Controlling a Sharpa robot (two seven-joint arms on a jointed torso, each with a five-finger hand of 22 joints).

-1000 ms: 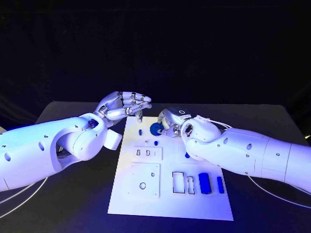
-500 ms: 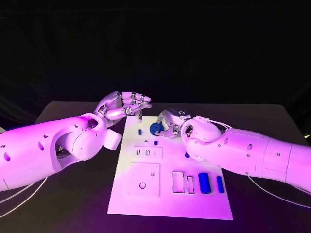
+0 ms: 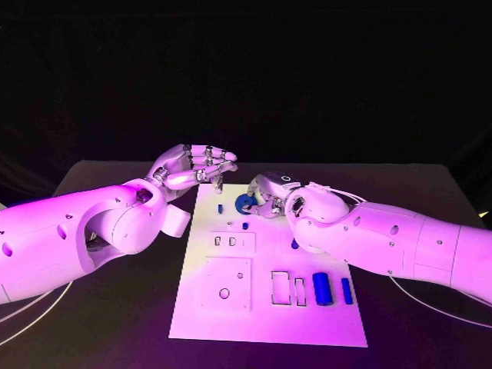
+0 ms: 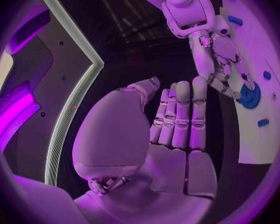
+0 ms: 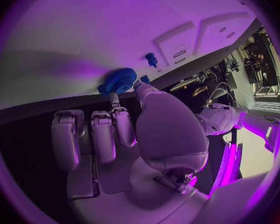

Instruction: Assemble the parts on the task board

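The white task board (image 3: 268, 315) lies lengthwise on the black table. A blue gear (image 3: 246, 204) sits near its far end, and my right hand (image 3: 273, 195) pinches it between thumb and a finger. The right wrist view shows that hand (image 5: 134, 129) with its fingertips at the gear (image 5: 118, 80). Two small blue pegs (image 3: 221, 208) (image 3: 245, 226) stand close by. A blue cylinder (image 3: 323, 288) and a blue bar (image 3: 347, 290) lie at the near right. My left hand (image 3: 196, 167) hovers above the board's far left corner, fingers stretched out nearly straight, and its palm (image 4: 171, 129) is bare.
Two raised white plates (image 3: 234, 241) (image 3: 226, 284) with small holes sit on the board's left half. Beside the cylinder are rectangular slots (image 3: 280, 287). Another small blue piece (image 3: 294, 244) lies under my right forearm. Dark table (image 3: 113, 323) surrounds the board.
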